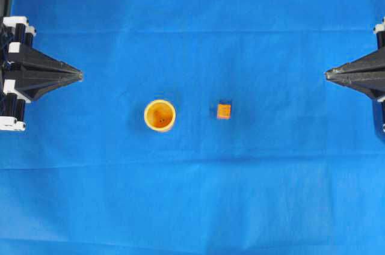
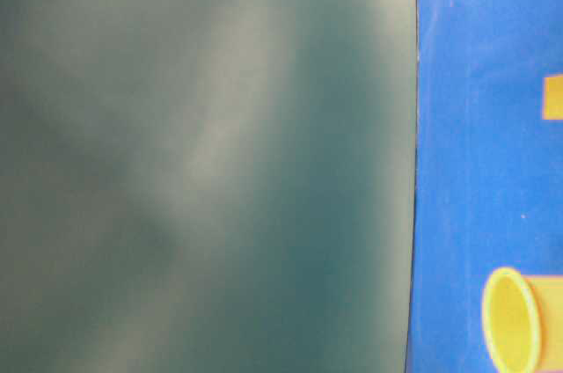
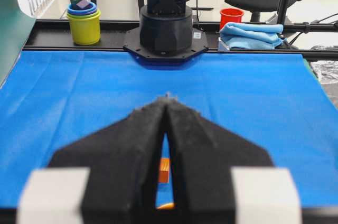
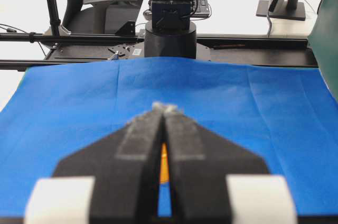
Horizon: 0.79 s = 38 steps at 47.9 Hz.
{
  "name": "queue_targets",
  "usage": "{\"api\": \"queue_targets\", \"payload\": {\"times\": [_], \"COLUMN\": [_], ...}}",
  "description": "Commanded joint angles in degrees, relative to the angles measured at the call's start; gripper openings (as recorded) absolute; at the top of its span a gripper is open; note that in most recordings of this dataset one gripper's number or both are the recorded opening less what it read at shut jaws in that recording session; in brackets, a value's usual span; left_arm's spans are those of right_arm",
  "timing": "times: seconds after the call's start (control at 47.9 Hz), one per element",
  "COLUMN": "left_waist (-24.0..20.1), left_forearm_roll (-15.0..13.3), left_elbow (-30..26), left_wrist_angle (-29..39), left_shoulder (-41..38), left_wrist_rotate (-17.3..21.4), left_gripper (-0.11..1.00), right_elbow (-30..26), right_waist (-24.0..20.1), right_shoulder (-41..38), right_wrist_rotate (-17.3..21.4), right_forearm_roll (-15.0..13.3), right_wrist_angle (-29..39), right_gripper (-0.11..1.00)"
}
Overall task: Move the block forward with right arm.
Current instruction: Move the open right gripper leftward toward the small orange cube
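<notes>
The block (image 1: 224, 110), a small orange cube, sits on the blue cloth (image 1: 192, 195) near the middle, right of the round yellow-orange cup (image 1: 159, 115). My right gripper (image 1: 326, 74) rests shut at the right edge, far from the block and holding nothing. At the left edge my left gripper (image 1: 80, 76) is shut and empty too. In the left wrist view, the left gripper (image 3: 168, 97) shows the block (image 3: 164, 170) through the slit between its fingers. The right gripper (image 4: 166, 108) in its wrist view shows an orange sliver of the block (image 4: 163, 163). The table-level view catches the block (image 2: 553, 98) and cup (image 2: 515, 320).
A dark green board (image 2: 202, 162) fills most of the table-level view. Beyond the cloth stand the opposite arm bases (image 3: 166, 23) (image 4: 170, 23), stacked cups (image 3: 83, 20), a red cup (image 3: 231, 17) and a folded blue towel (image 3: 251, 35).
</notes>
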State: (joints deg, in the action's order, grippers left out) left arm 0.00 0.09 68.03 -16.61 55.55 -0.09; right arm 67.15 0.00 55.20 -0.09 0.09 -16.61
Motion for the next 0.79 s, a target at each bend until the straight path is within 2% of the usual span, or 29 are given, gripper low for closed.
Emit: {"api": "queue_targets", "payload": {"times": [0.0,0.104,0.251,0.376,0.48,0.627,0.773], "left_waist": [-0.09,-0.09,-0.09,-0.09,-0.09,-0.09,-0.09], "left_forearm_roll": [0.26,0.35,0.26,0.26,0.26,0.35,0.26], "left_elbow": [-2.55,-3.60,-4.13,-4.22,-4.22,-4.22,-4.22], "left_wrist_angle": [2.11,5.63,7.65,7.65,7.65,7.65,7.65], "left_shoulder": [-0.62,-0.62,-0.62,-0.62,-0.62,-0.62,-0.62], "left_wrist_rotate": [0.09,-0.26,-0.62,-0.53,-0.53,-0.53,-0.53], "left_gripper": [0.00,0.01,0.01,0.01,0.01,0.01,0.01], "right_elbow": [-1.58,-4.31,-10.28,-15.29,-18.19,-21.01,-22.15], "right_waist": [-0.18,-0.18,-0.18,0.18,1.49,3.87,3.87], "right_shoulder": [-0.35,-0.79,-2.81,-5.36,-7.47,-10.63,-13.89], "right_wrist_rotate": [0.53,0.88,1.58,3.16,6.33,13.89,17.58], "right_forearm_roll": [0.18,0.79,0.88,0.88,0.88,0.88,0.70], "right_wrist_angle": [0.00,4.57,17.75,26.28,28.48,28.92,30.15], "right_gripper": [0.00,0.00,0.00,0.00,0.00,0.00,0.00]}}
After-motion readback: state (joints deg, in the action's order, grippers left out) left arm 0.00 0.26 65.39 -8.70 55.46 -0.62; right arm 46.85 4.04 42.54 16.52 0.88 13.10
